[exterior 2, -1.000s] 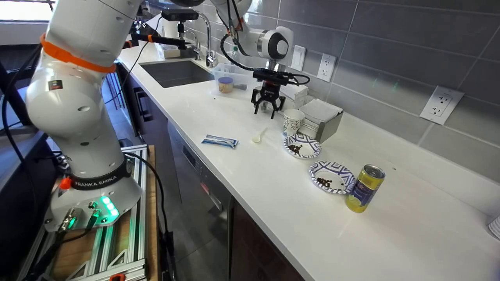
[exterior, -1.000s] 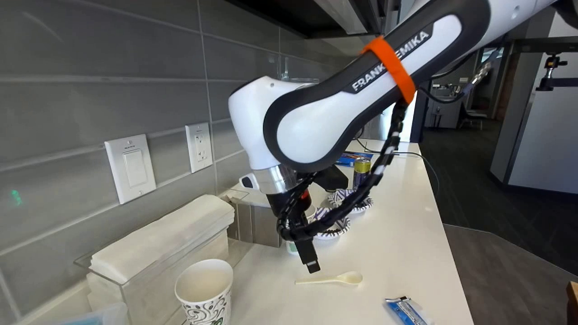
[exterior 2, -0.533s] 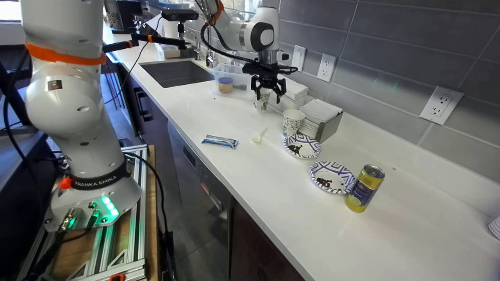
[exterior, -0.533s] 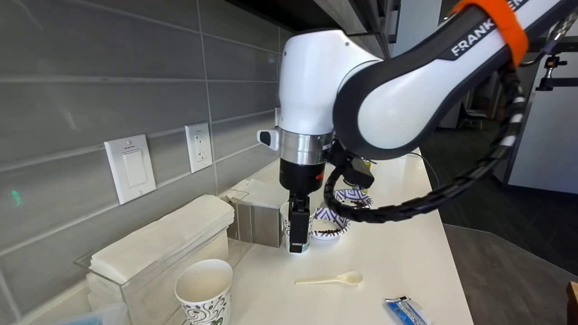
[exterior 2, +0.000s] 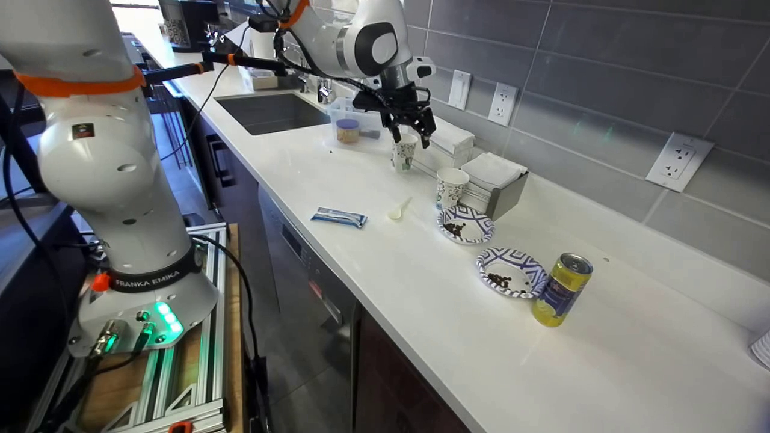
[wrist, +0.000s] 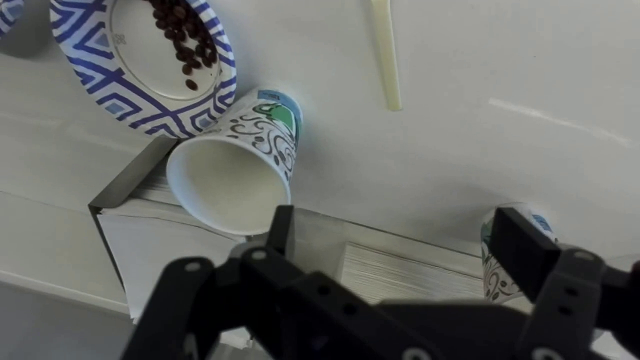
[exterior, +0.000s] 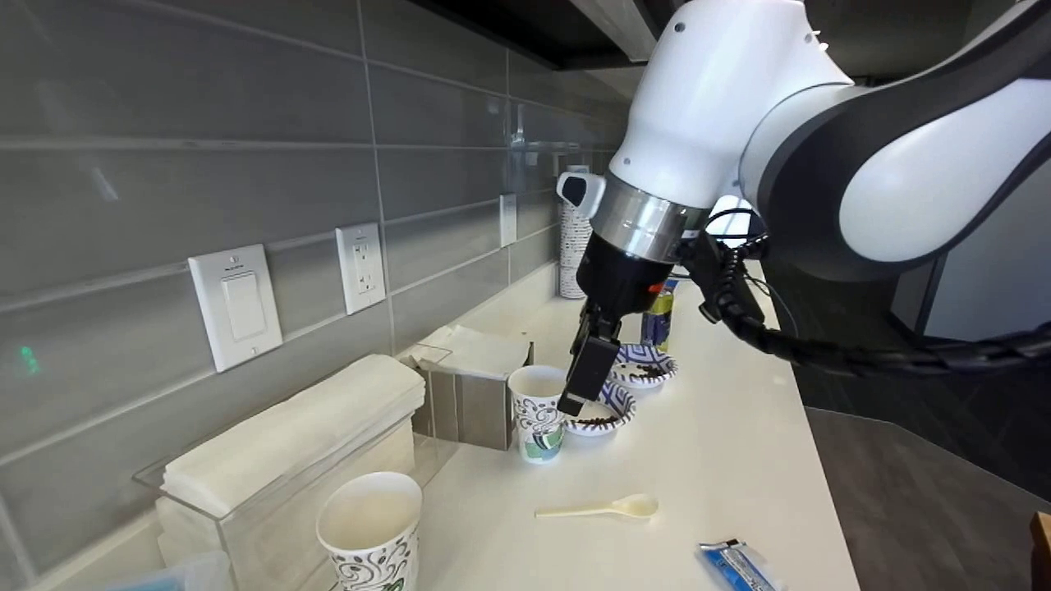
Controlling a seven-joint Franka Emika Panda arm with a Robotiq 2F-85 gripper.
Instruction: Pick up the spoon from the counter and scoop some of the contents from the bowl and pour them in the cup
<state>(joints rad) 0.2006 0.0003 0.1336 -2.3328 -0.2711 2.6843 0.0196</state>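
The pale cream spoon lies flat on the counter in both exterior views (exterior: pixel 608 508) (exterior 2: pixel 399 208); its handle shows in the wrist view (wrist: pixel 387 55). A blue-patterned white bowl (exterior 2: pixel 476 226) with dark beans stands near a printed paper cup (exterior 2: pixel 451 187); both also show in the wrist view, the bowl (wrist: pixel 132 97) and the cup (wrist: pixel 230 182). A similar bowl (exterior 2: pixel 511 257) and a similar cup (exterior 2: pixel 403 152) stand apart; I cannot tell which cup is meant. My gripper (wrist: pixel 393 214) is open and empty above the counter, tilted in both exterior views (exterior: pixel 575 402) (exterior 2: pixel 411 139).
Napkin stacks in holders (exterior 2: pixel 493 174) stand along the tiled wall by the cups. A blue-and-white packet (exterior 2: pixel 338 217) lies near the counter's front edge. A yellow can (exterior 2: pixel 562 290) touches the farther bowl. A clear plastic bin (exterior 2: pixel 355 111) stands near the sink (exterior 2: pixel 271 114).
The gripper has risen and its tilt has swung over, with the arm moving right in an exterior view. The fingers stay open. The spoon, bowls and cups have not moved.
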